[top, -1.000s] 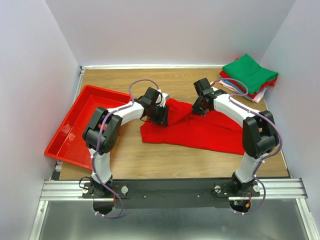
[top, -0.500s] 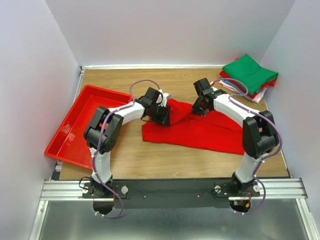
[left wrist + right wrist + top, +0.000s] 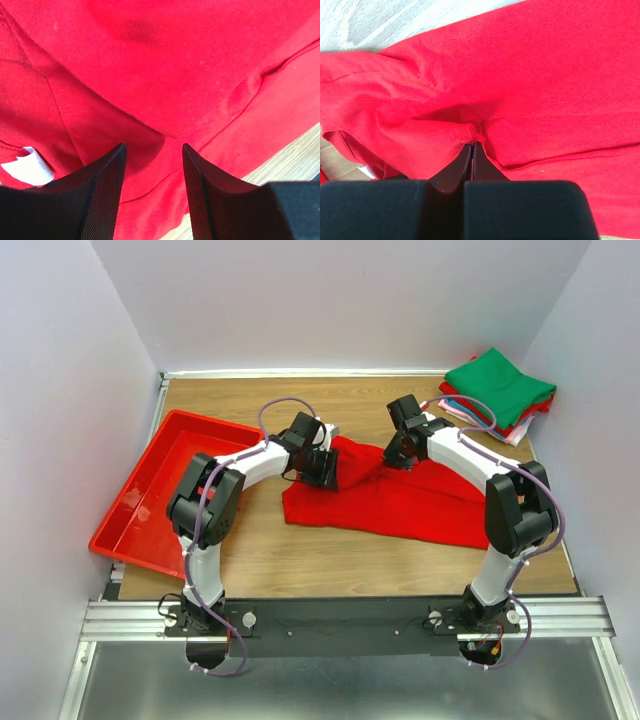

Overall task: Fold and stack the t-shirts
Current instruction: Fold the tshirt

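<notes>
Pale walls [image 3: 330, 300] close in a wooden table [image 3: 230, 410], and across its middle lies a bright red t-shirt [image 3: 400, 505], spread out but rumpled. Over the shirt's left end the left hand [image 3: 152, 150] stands with its fingers spread, red cloth showing between them and a small white neck tag [image 3: 27, 167] just beside. The right hand [image 3: 471, 146] is pressed together, pinching a puckered fold near the shirt's far edge. A stack of folded t-shirts [image 3: 497, 392], green on top, sits in the far right corner; a red tray [image 3: 140, 502] lies at the left.
</notes>
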Tool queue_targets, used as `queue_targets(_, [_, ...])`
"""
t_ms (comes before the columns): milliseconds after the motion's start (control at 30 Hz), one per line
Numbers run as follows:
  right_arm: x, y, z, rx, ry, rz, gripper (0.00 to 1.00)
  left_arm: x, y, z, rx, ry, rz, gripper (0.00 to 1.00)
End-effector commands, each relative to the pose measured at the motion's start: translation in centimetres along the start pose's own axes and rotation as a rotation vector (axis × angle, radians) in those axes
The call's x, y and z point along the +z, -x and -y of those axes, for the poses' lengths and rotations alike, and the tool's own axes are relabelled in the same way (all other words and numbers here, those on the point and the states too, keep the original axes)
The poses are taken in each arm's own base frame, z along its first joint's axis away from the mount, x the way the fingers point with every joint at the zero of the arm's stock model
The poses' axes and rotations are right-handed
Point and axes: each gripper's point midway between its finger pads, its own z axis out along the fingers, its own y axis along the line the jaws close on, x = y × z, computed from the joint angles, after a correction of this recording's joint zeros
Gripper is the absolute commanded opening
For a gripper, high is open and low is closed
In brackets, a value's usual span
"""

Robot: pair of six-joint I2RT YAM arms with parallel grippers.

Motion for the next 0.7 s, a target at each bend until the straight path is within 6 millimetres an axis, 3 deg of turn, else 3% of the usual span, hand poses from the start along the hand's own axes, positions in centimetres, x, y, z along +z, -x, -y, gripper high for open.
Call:
queue_targets(0, [0.2,0.1,-0.1,-0.005,-0.007,-0.011,0.01,-1.3,1.9,1.1,0.007,-0.006,0.051,0.57])
queue_targets(200, [0.2,0.0,-0.1,-0.007,-0.008,-0.013,0.01,-1.6,2.4,1.6,0.006,-0.022,0.071,0.56])
queue_targets(667, [0.4,-0.4,0.0,-0.010,-0.009,-0.027,0.01,0.5,2.5,2.2,-0.006,-0.099,0.059,0.56])
